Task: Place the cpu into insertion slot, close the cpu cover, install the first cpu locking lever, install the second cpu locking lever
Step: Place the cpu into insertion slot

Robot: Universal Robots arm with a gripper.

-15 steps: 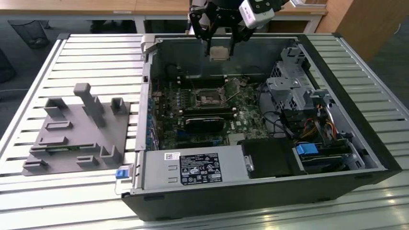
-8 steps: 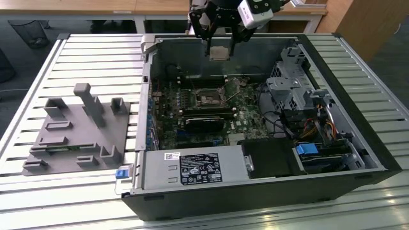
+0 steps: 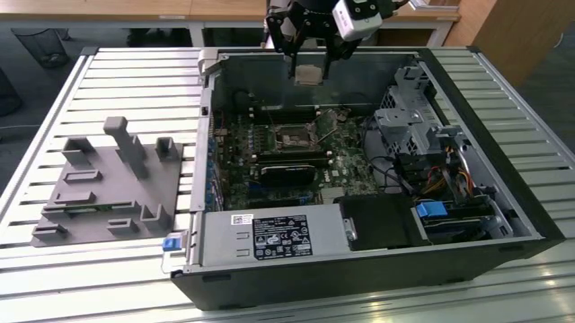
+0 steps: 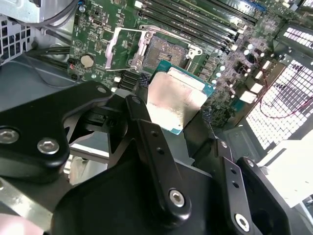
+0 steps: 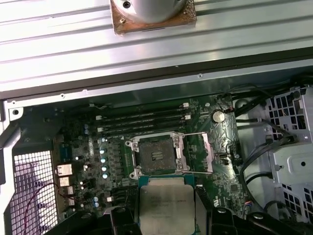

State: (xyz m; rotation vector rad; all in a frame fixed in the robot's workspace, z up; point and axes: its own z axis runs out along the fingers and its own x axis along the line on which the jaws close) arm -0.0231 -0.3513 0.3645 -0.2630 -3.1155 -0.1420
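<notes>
The jaws are closed on the cpu (image 4: 176,100) by two opposite edges and hold it flat in the air over the open case (image 3: 359,282), toward the far edge of the counter (image 3: 117,67). Below it the slot (image 5: 156,154) is bare, and the cover (image 5: 201,152) stands open just beside it.

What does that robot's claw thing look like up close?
The gripper is matt black, with two slim flat fingers hinged on chunky rounded links fastened by silver bolts. A small white box sits near the wrist.
</notes>
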